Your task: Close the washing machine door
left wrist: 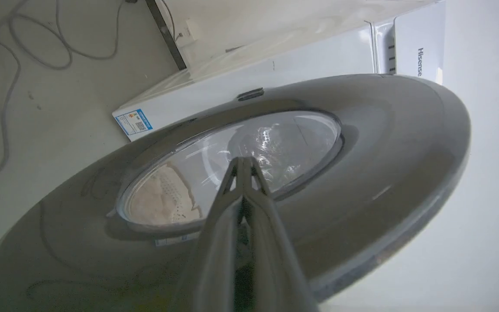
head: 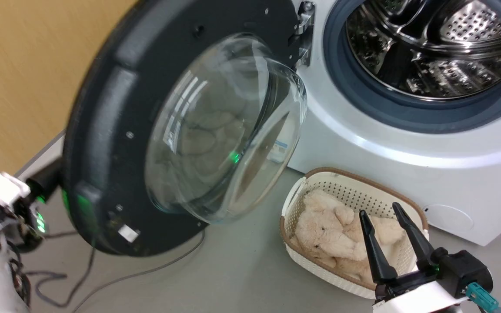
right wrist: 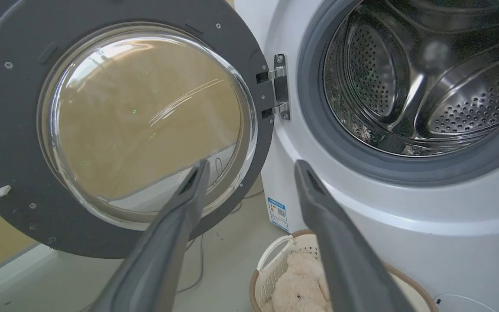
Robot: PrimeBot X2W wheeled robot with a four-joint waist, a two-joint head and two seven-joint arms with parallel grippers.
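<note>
**Door wide open — the push may slip, or the door may sweep into your right arm**

The washing machine door [head: 181, 130] stands swung far out on its hinge [head: 305, 34], to the left of the washing machine [head: 363, 143], leaving the steel drum [head: 429, 43] and grey gasket [head: 407, 108] bare. Your left gripper [left wrist: 243, 164] is behind the door, fingers clenched together on nothing, tips at the glossy outer face beside the window. I cannot tell whether they touch it. That face is slick and curved, so as the door turns, so narrow a contact could skid toward the rim and leave the door short of latching. Your right gripper [head: 379, 209], fingers released and empty, hangs over the basket [head: 294, 200] with the plush toy [head: 324, 230] — likely within the door's sweep, so move it clear.
</note>
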